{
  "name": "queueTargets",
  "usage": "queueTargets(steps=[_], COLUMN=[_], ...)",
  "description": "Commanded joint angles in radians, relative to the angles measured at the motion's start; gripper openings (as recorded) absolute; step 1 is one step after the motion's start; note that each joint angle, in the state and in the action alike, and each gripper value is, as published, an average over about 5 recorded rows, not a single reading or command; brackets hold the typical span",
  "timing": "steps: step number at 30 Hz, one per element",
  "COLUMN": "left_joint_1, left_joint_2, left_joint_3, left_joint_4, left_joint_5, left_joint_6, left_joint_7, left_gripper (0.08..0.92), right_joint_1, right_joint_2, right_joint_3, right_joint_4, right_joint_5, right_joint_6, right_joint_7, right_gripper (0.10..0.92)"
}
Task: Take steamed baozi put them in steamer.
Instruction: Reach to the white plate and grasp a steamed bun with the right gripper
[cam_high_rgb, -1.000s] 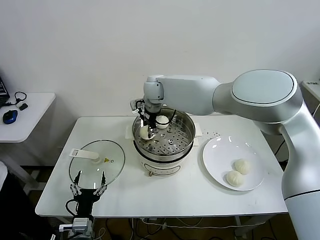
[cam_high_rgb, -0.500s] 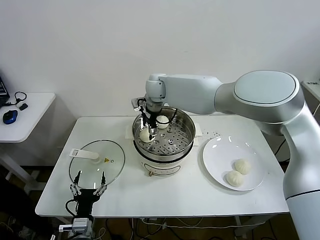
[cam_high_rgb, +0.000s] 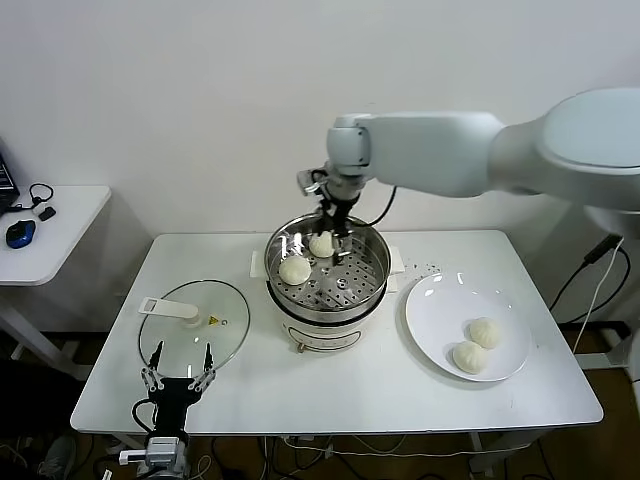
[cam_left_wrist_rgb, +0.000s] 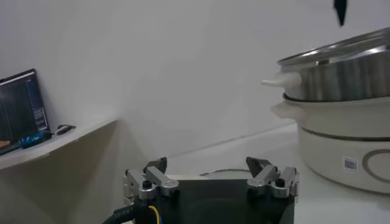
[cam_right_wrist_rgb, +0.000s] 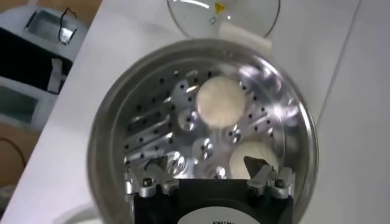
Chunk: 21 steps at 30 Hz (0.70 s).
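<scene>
Round shiny stainless-steel steamer (cam_high_rgb: 328, 272): sitting mid-table, holding two off-white domed baozi (cam_high_rgb: 295, 270) on its perforated tray; the farther bun is lying partly hidden behind the right gripper (cam_high_rgb: 333, 222), which is hovering above, fingers spread and holding nothing. Two more buns are resting on the white round plate (cam_high_rgb: 440, 310). Left gripper (cam_high_rgb: 176, 378): idling open by the table's near edge, beside the flat glass lid (cam_high_rgb: 193, 323).

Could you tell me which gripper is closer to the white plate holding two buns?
The right gripper, above the steamer beside the plate; the left gripper sits at the table's opposite front edge.

Four baozi (cam_high_rgb: 294, 270), one steamer (cam_high_rgb: 375, 285), one plate (cam_high_rgb: 435, 310), one lid (cam_high_rgb: 225, 335).
</scene>
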Motion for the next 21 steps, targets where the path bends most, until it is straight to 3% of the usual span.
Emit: queueTargets(steps=[1,21], left_joint_1=[0.003,0.009], left_joint_2=[0.004,-0.018], left_joint_3=[0.001,0.003], left_joint_4=[-0.001,0.007], left_joint_5=[0.001,0.028], left_joint_6=[-0.002,-0.008], left_joint_7=[-0.002,-0.009], left_gripper=[0.823,0.823], right_joint_1=[0.153,0.031], right_joint_2=[-0.217,-0.533], right_joint_3=[-0.109,-0.125], right_joint_4=[0.17,0.248], right_joint_5=[0.007,-0.251], right_joint_6=[0.016,0.085], right_joint_7=[-0.025,-0.038], right_gripper=[0.823,0.823])
